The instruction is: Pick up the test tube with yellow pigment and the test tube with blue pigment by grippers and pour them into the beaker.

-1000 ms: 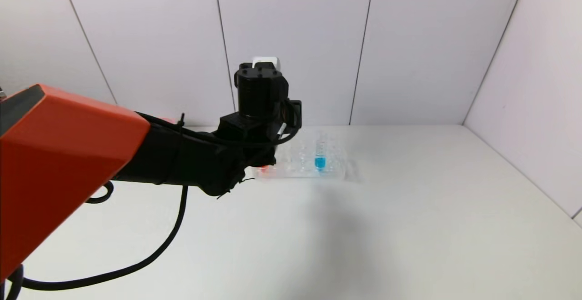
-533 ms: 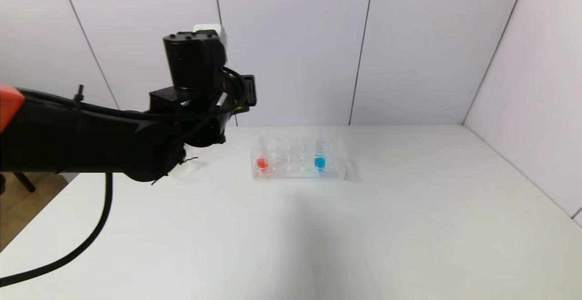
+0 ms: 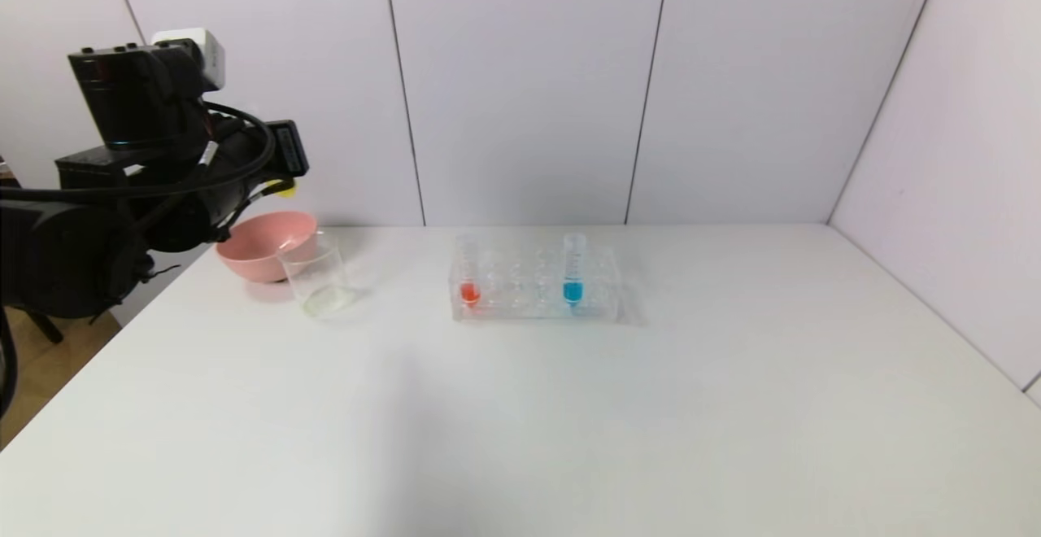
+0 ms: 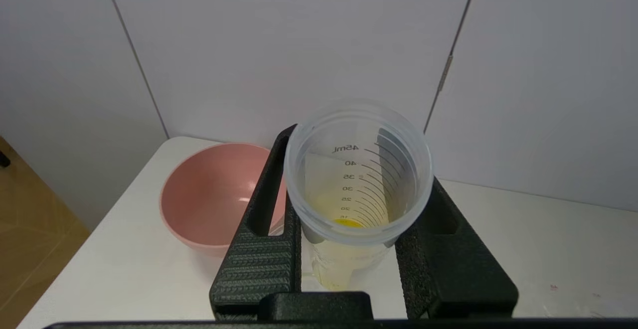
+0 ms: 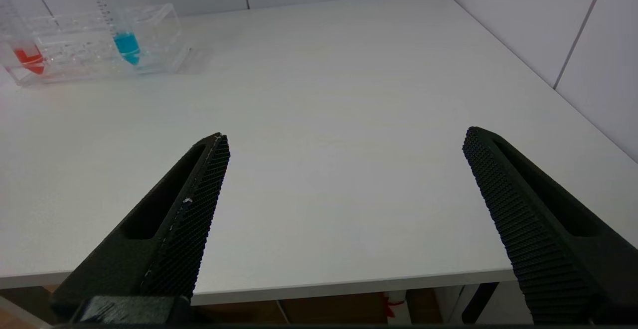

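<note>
My left gripper (image 3: 268, 177) is raised at the far left, above the pink bowl, and shut on the test tube with yellow pigment (image 4: 356, 169). The left wrist view looks into the tube's open mouth, with yellow at its tip between the jaws. In the head view only a yellow bit (image 3: 283, 189) of the tube shows. The beaker (image 3: 317, 281) stands below and to the right, empty. The test tube with blue pigment (image 3: 573, 272) stands upright in the rack and also shows in the right wrist view (image 5: 124, 40). My right gripper (image 5: 345, 134) is open and empty over the table's near edge.
A pink bowl (image 3: 264, 244) sits just behind the beaker at the table's back left; it also shows in the left wrist view (image 4: 209, 204). The clear rack (image 3: 529, 303) at mid-table also holds a red-tipped tube (image 3: 468, 281). Walls close the back and right.
My left arm has swung left and upward from in front of the rack to above the bowl, uncovering the red-tipped tube, the beaker and the bowl.
</note>
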Controlling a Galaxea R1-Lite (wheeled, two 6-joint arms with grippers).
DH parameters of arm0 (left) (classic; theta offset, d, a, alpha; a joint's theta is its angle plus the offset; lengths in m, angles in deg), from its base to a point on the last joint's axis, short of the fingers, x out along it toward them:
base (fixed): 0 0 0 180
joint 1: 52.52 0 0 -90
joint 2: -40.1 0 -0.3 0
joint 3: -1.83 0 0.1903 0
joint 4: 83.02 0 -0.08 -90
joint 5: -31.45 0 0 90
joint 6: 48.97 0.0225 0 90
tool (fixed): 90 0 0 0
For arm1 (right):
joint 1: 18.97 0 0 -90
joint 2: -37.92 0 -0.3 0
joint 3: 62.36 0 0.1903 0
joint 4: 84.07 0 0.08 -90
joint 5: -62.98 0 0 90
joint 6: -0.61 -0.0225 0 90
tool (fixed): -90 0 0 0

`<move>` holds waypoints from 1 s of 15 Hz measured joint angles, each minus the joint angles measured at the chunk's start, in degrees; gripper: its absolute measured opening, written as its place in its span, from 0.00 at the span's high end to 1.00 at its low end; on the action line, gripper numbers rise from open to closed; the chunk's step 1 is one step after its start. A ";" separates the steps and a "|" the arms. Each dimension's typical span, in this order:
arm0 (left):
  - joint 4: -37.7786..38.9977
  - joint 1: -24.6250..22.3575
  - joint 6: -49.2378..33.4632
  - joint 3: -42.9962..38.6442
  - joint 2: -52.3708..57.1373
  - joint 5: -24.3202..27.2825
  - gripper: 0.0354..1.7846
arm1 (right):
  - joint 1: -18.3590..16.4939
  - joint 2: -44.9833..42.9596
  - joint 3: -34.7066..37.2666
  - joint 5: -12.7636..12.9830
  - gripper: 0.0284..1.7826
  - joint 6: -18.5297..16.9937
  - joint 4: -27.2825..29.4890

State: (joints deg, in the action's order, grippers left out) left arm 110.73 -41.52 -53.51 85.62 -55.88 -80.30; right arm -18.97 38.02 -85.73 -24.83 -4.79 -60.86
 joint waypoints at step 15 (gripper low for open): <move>0.26 -14.82 -0.73 -5.90 1.07 12.52 0.71 | 0.00 0.00 0.00 0.00 0.04 -0.02 0.00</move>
State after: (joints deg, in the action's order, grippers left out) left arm 110.99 -56.34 -54.24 79.72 -54.81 -67.78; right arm -18.97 38.02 -85.73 -24.83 -4.81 -60.86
